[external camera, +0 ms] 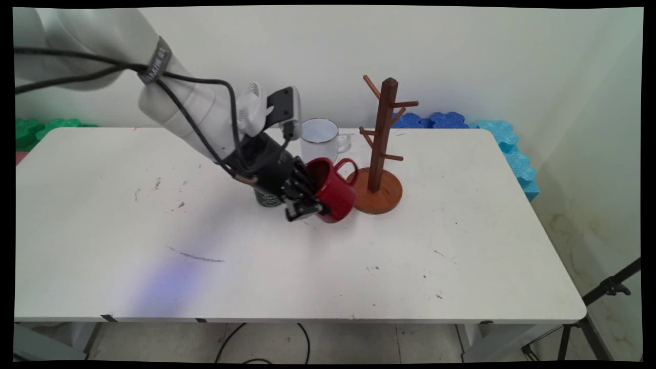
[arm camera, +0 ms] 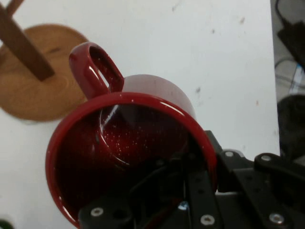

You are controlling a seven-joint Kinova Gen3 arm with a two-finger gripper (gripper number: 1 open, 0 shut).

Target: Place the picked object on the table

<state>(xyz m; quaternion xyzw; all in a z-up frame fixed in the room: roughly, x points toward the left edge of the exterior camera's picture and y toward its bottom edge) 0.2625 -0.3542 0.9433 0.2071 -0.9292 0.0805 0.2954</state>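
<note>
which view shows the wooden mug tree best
The main view: the whole mug tree stands upright there, round base, post and pegs all visible, beside the red mug held by the gripper. The hand view shows only part of its base and post, behind the mug.

The gripper (external camera: 307, 205) covers most of a dark green cup (external camera: 267, 199) behind it; only its lower part shows, its lettering too small to read. In the hand view the red mug's (arm camera: 128, 157) rim is cut off by the bottom edge below the linkage, one finger is hidden inside it, and the wooden stand (arm camera: 35, 90) beyond its handle runs off the top-left corner.
</note>
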